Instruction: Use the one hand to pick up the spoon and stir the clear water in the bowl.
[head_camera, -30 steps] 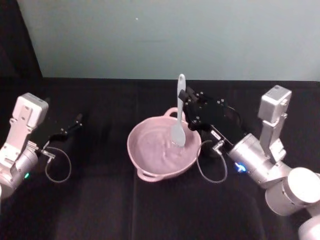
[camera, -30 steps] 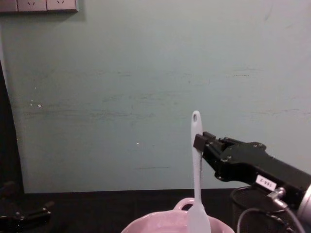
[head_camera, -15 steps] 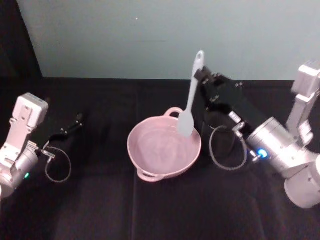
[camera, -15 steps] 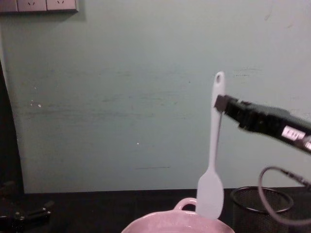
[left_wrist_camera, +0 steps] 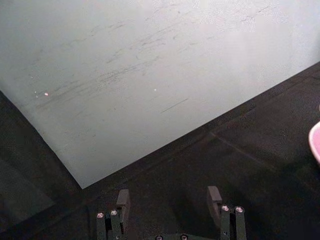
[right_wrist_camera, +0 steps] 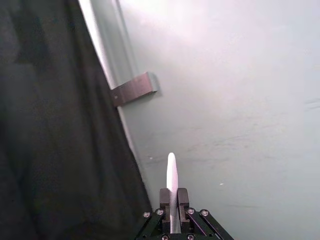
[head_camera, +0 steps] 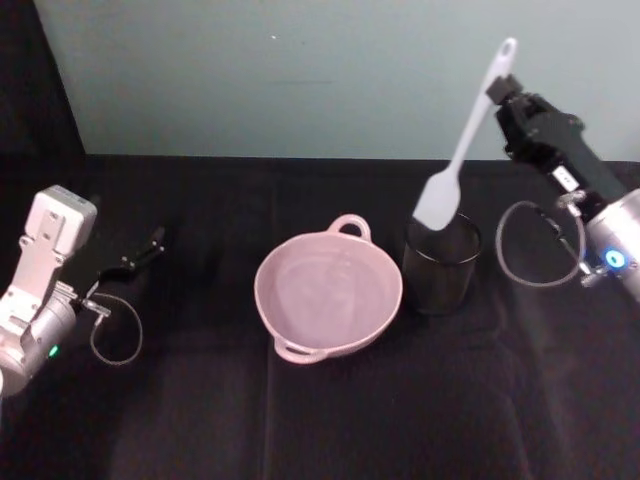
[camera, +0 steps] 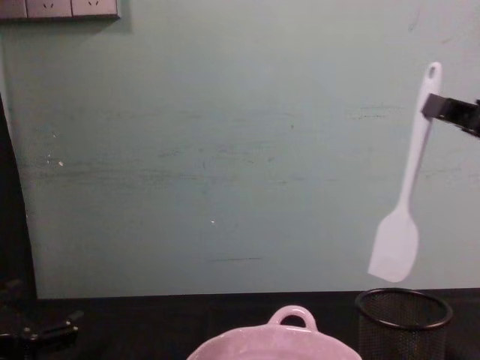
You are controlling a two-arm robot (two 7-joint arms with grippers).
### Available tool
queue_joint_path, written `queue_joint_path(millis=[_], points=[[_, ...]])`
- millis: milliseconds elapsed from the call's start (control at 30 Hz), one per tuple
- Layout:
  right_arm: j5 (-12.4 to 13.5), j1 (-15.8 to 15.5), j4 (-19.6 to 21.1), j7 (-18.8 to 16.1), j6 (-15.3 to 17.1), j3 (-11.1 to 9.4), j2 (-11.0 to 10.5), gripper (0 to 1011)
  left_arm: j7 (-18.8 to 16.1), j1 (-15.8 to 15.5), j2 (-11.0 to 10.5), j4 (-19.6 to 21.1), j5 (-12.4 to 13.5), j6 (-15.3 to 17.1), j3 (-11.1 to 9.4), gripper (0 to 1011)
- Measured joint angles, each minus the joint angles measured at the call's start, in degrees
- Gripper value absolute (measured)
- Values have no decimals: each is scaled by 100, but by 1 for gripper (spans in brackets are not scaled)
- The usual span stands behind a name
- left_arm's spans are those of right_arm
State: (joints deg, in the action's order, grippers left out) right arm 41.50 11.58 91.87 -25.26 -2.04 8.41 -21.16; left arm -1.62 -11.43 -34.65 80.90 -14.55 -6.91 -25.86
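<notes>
The white spoon [head_camera: 460, 150] hangs high in the air, its paddle blade just above the black mesh cup [head_camera: 441, 263]. My right gripper [head_camera: 502, 88] is shut on the spoon's handle near the hole end; the chest view shows the spoon [camera: 406, 202] tilted, with the right gripper [camera: 435, 105] at the frame's right edge. In the right wrist view the spoon's handle [right_wrist_camera: 171, 172] sticks out from between the shut fingers. The pink bowl [head_camera: 328, 295] sits mid-table, its rim [camera: 270, 346] low in the chest view; the water in it is hardly visible. My left gripper [head_camera: 150, 245] rests open at the far left.
The mesh cup [camera: 403, 319] stands just right of the bowl. A black cloth covers the table, with a pale green wall behind. The left wrist view shows the open left fingers [left_wrist_camera: 122, 199] over dark cloth.
The right gripper has lifted the spoon out of the bowl and carried it up and to the right, over the mesh cup. The left arm has not moved.
</notes>
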Motion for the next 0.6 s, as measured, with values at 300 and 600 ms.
queue_joint_path(millis=[300, 600], points=[[130, 192, -618, -91, -327, 20, -65, 108, 0, 0, 0, 0, 0, 0, 0, 1011], [130, 425, -1314, -187, -415, 261, 25, 107, 0, 0, 0, 0, 0, 0, 0, 1011]])
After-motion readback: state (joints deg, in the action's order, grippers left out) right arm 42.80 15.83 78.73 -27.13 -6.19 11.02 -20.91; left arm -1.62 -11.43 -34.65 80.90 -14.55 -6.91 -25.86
